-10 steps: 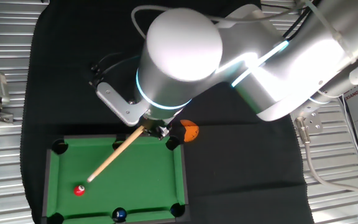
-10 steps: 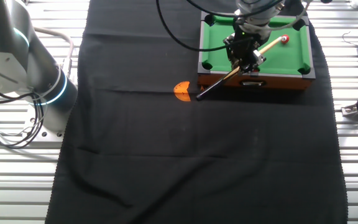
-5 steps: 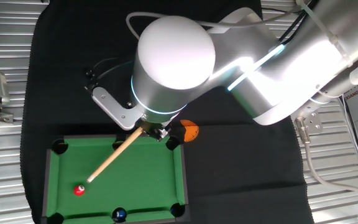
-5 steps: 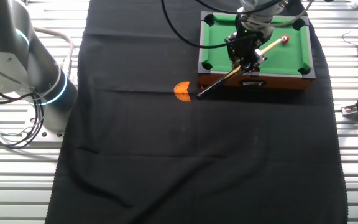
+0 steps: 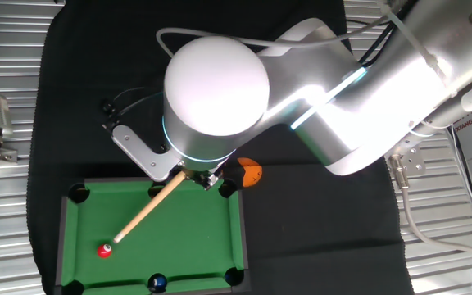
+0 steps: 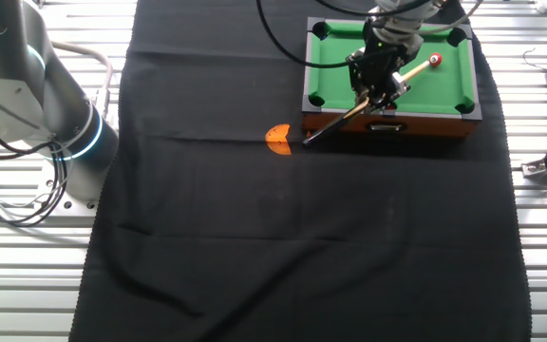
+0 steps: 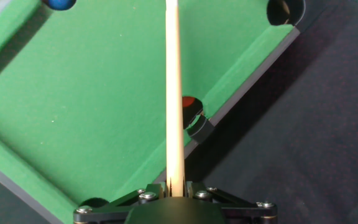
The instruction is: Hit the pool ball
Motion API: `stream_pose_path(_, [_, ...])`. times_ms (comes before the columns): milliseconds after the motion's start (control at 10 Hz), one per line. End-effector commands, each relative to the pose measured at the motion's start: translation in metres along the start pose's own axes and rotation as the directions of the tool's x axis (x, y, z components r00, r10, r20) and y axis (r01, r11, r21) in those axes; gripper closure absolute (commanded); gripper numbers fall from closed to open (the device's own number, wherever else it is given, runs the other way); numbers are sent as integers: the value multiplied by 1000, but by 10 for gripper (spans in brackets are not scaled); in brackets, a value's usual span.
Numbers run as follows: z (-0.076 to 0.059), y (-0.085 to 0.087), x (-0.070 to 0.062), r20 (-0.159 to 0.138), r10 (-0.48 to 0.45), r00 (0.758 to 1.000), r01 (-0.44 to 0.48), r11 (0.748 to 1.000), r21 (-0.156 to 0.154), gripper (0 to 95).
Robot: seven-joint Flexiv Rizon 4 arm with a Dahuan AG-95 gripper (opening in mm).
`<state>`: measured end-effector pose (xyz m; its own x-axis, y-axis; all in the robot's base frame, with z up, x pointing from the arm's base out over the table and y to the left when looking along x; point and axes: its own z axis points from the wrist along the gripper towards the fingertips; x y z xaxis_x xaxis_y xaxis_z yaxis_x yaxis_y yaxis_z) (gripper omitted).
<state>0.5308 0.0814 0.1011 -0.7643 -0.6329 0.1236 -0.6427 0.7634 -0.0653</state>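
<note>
One fixed view: claw [image 5: 193, 174] clamped on cue [image 5: 147, 211], tip just short of red ball [image 5: 104, 251] near the lower-left of the pool table [image 5: 234, 229], so aim looks set but the hit is not yet made. Other fixed view: cue [image 6: 359, 102] lined up on ball [image 6: 435, 60]. Hand view: cue [image 7: 173, 87] runs up mid-frame, blue ball [image 7: 59, 3] top left; red ball isn't clearly visible here.
</note>
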Motion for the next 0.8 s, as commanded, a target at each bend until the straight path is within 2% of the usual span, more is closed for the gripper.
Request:
stream_pose_path(100, [-1, 0, 2, 1, -1, 1000, 1, 1000, 1, 950])
stream_pose_path(800, [0, 1, 1, -18, 3, 1000, -3, 1000, 1, 950])
